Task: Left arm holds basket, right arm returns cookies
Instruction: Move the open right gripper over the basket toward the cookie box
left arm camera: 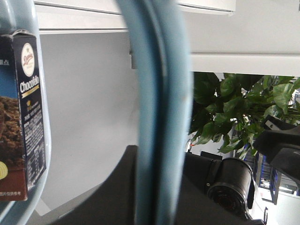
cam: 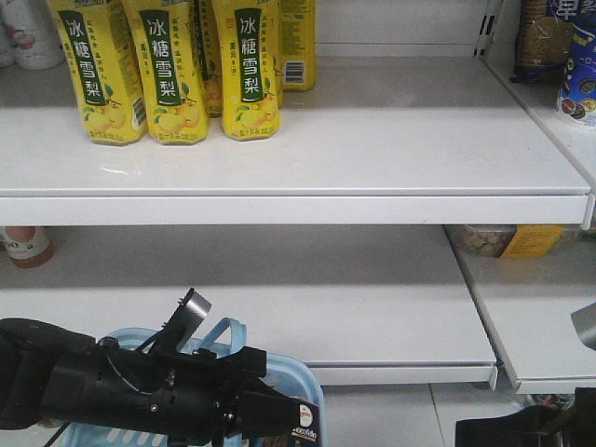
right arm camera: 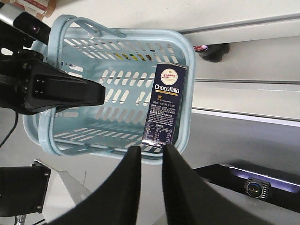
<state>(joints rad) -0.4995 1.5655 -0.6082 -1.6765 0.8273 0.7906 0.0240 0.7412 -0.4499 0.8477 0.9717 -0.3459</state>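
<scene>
Yellow drink bottles (cam: 168, 70) crowd the white upper shelf's (cam: 391, 140) back left corner, while one small bottle (cam: 26, 247) stands at the lower shelf's (cam: 307, 298) left edge.

White shelves (cam: 279, 177), leafy plant (left arm camera: 234, 108)

Setting: shop aisle. White tiered retail shelves (cam: 391, 149) carry yellow drink bottles (cam: 168, 70) lined up at the top shelf's back left. Packaged goods (cam: 575, 79) sit on adjoining shelving, right. A light blue shopping basket (right arm camera: 136, 32) is below.
</scene>
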